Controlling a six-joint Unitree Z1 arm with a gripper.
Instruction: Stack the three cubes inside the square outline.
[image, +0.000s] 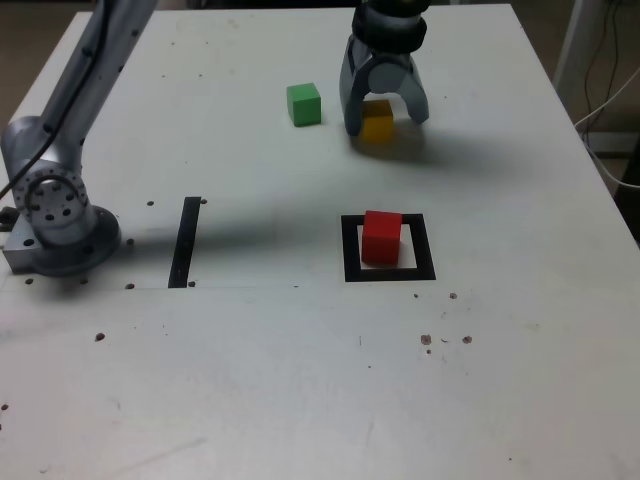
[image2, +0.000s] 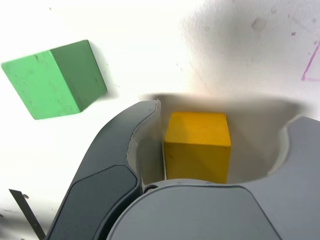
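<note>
My gripper (image: 385, 120) stands open at the far side of the table, its two dark fingers straddling the yellow cube (image: 377, 122). In the wrist view the yellow cube (image2: 197, 147) sits between the jaws of the gripper (image2: 225, 114) against the left finger, with a gap only on its right. To the exterior view's left of it, the green cube (image: 304, 104) (image2: 52, 80) rests alone on the table. The red cube (image: 381, 236) stands inside the square outline (image: 390, 272), toward its left half in the exterior view.
A narrow black strip (image: 184, 242) lies on the white table left of the outline in the exterior view. The arm's base (image: 55, 215) sits at the left edge. Small dark specks (image: 445, 340) dot the tabletop. Cables (image: 610, 90) hang off the right side.
</note>
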